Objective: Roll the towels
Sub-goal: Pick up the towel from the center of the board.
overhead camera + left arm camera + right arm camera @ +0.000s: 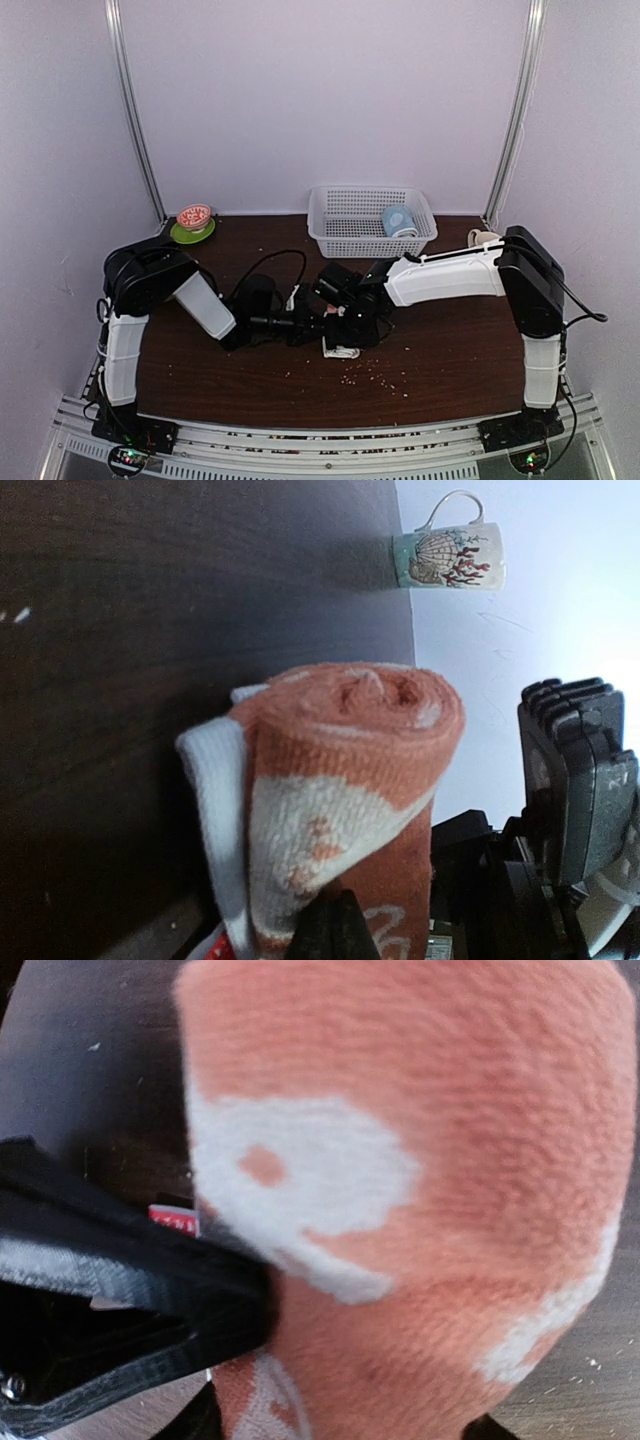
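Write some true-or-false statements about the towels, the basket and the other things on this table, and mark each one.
1. The orange towel is rolled up. True.
2. The basket is empty. False: a light blue towel lies in it.
3. A bowl sits on the green saucer at the back left. True.
4. The left fingers are spread wide open. False: they are shut on the orange towel.

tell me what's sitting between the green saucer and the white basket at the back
Nothing: in the top view the dark table is bare between the green saucer and the white basket.
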You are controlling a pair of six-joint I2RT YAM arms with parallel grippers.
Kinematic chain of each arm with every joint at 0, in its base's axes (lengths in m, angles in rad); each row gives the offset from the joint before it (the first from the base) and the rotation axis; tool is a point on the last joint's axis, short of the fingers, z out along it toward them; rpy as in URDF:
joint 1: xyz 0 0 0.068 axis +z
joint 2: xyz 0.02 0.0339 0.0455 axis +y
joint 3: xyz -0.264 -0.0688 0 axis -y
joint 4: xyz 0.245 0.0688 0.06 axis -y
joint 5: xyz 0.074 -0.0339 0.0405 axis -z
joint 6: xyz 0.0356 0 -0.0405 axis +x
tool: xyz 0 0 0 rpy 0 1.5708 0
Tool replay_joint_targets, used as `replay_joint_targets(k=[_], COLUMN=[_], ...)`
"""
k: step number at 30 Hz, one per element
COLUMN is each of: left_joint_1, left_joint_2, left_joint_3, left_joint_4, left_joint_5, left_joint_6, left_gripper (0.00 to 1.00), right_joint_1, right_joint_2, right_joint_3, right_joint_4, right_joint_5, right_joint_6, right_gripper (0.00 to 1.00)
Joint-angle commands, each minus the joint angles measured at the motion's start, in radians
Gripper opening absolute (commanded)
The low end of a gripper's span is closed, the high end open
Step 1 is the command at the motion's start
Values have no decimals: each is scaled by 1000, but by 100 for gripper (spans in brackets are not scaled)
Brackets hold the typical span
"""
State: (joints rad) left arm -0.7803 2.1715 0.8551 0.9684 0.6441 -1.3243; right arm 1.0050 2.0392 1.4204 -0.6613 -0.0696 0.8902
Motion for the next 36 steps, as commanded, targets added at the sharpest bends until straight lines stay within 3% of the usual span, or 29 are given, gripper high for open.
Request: replay_joint_targets(k=[1, 13, 22, 31, 36], left_joint_1=[9, 19, 29, 34, 34], left_joint_2=[-42, -208, -353, -593, -691], left_joint_3=[-49, -122, -157, -122, -92], left_joint_4=[-7, -57, -195, -576, -768], left_joint_5=[-18, -37, -51, -172, -277], left_joint_6=[-13, 2, 76, 317, 433], left_gripper=[0, 0, 0, 0, 0], right_joint_1=[22, 20, -1, -24, -70], right_joint_2=[138, 119, 6, -188, -332], right_joint_3=[-89, -152, -163, -127, -20], right_joint_4=[-88, -55, -90, -191, -326], right_joint_5=[-56, -56, 13, 90, 156], right_joint_6=[32, 0, -62, -164, -237], right_gripper=[50, 1, 0, 0, 0])
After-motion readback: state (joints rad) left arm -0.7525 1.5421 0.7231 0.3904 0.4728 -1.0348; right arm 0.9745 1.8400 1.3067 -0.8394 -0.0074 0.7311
